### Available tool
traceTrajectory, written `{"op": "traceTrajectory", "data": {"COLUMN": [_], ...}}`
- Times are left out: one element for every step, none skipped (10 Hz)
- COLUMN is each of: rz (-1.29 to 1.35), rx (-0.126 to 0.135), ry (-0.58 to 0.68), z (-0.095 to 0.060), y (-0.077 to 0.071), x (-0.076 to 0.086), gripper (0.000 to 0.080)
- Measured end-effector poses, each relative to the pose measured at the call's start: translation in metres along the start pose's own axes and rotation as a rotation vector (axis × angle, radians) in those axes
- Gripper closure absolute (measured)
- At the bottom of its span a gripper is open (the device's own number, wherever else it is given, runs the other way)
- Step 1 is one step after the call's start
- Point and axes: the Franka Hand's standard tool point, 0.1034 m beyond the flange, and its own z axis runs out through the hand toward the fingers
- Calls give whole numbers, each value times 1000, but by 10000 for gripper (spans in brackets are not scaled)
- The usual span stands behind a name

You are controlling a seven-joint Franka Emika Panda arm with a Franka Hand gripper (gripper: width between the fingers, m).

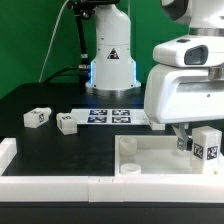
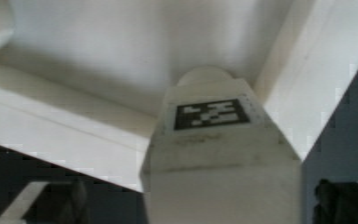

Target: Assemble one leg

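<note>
Up close there's the leg (image 2: 213,140), tag facing the wrist camera, standing between the open jaws in the tray (image 1: 90,166) near its right corner in the exterior view. Three spare legs (image 1: 38,117) sit on the worktop (image 1: 60,145).

Four white legs (image 1: 207,143), one white tray-like part (image 1: 150,158), one marker board (image 1: 110,115), one pincer (image 1: 190,140)

We see a black table top (image 1: 60,150) with a green backdrop (image 1: 35,40) rising behind it. A white rail (image 1: 45,185) edges the table's near side. Light falls evenly across the black surface.
</note>
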Motion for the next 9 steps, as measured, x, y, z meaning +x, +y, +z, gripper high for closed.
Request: {"op": "traceTrajectory", "data": {"rz": [32,31,73,170,311,409,514,648,751], "rx": [1,1,4,10,9,9,8,4,1], "ry": [0,-1,-1,0,-1,-1,-2,-5,-8], "z": [0,0,1,2,2,2,2,2,2], "y": [0,0,1,2,3,4,5,6,7], "x": [0,0,0,0,0,0,-1,-1,-3], "gripper": [249,438,509,509,509,509,509,509,509]}}
